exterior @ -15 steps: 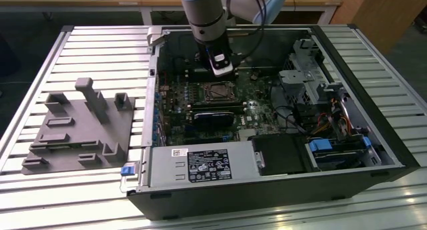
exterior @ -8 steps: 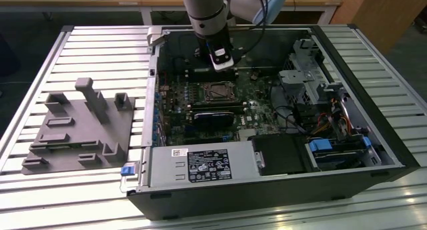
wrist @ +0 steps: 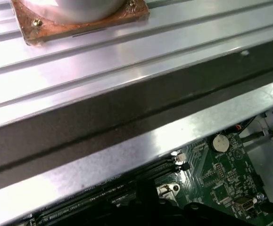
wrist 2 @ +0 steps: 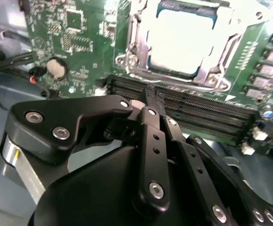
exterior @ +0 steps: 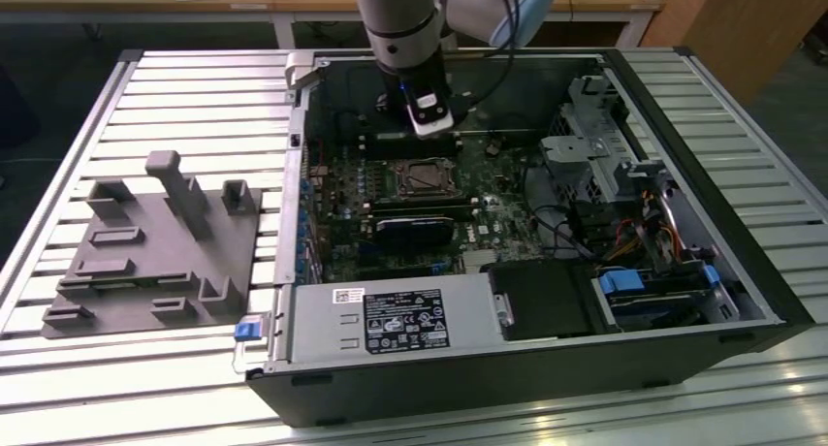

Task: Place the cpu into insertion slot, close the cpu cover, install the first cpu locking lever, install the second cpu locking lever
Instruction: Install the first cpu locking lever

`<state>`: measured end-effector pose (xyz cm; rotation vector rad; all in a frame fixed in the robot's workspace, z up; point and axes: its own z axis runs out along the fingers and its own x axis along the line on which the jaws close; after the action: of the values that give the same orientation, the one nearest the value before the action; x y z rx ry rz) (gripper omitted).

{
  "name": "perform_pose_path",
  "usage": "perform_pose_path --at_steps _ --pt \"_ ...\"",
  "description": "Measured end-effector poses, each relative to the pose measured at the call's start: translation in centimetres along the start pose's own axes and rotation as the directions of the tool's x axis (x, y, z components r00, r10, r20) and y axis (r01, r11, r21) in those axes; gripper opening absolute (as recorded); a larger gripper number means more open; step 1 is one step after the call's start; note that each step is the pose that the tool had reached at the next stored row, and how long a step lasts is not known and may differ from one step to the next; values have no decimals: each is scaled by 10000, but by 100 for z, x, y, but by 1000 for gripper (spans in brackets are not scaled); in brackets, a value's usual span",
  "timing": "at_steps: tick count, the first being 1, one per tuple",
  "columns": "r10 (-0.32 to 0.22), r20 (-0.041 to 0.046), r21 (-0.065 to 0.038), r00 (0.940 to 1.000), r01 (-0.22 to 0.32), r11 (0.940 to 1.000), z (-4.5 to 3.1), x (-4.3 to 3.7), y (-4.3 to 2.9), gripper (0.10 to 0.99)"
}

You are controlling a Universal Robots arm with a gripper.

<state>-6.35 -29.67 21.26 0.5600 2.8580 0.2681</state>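
- My gripper [wrist 2: 150, 99] is clenched on nothing, tips over the memory slots [wrist 2: 197, 110] beside the socket [wrist 2: 127, 63].
- The chip [wrist 2: 183, 42] lies in the socket, the cover [wrist 2: 223, 35] framing it.
- I judge it light, stiff, fragile: edges only.

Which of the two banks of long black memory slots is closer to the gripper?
The bank above the insertion slot in the exterior view, directly under the gripper; the other lies toward the power supply.

Arm [exterior: 401, 29] tilted (jaws pressed together)
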Motion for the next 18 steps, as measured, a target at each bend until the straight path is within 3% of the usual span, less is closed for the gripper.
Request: perform_pose_path --at_steps 4,10,12,18 --pt "-28 -206 428 9998 37 9991 6 -14 5 106" --pt "12 -683 918 9977 51 9958 16 -66 3 106" --pt "28 -801 1021 9968 55 9948 17 -78 -5 106" --pt "40 -915 1153 9958 66 9933 14 -108 -47 106"
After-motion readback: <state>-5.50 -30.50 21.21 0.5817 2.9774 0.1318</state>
